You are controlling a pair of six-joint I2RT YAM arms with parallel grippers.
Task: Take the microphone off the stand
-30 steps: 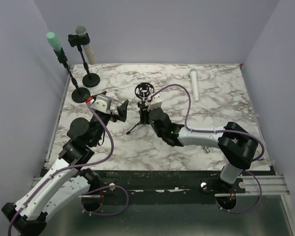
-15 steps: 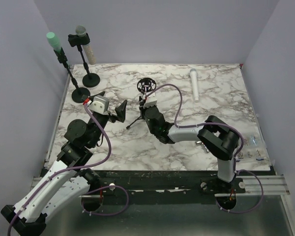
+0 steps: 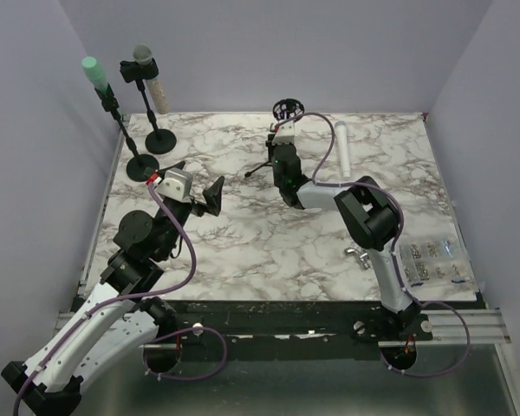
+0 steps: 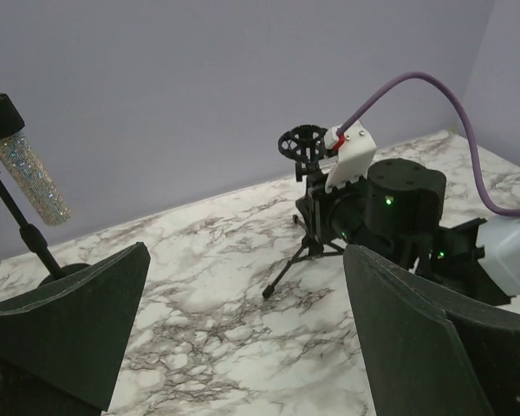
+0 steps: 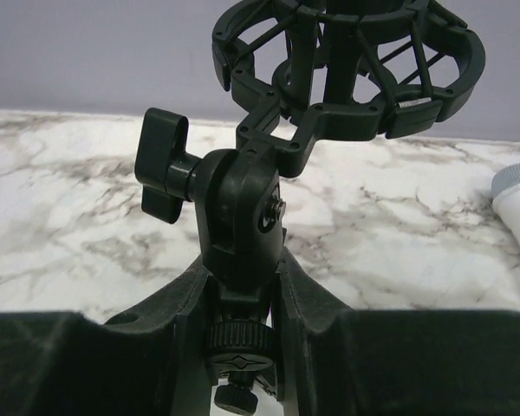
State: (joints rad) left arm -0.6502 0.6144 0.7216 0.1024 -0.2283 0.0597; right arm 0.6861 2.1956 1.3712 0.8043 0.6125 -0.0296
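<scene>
— Looking at the right gripper (image 5: 243, 303), what has it got?
— It is clamped on the neck of the small tripod stand (image 3: 260, 166), just under the knob (image 5: 162, 165). The shock mount (image 5: 329, 117) on top is empty.
— And the microphone?
— A white microphone (image 3: 341, 147) lies flat on the table (image 3: 243, 251), near the mount, on its right. Two more, a green microphone (image 3: 93, 74) and a glittery microphone (image 3: 147, 69), sit in tall stands (image 3: 160, 142) at the far left corner.
— The left gripper (image 4: 243, 329)?
— Spread wide, holding nothing, well apart from everything.
— What may go wrong?
— I think the grip is on a round, narrow joint, so the tripod could turn between the fingers and its legs could swing. Set down carelessly, it may knock the white microphone, which would roll easily.
</scene>
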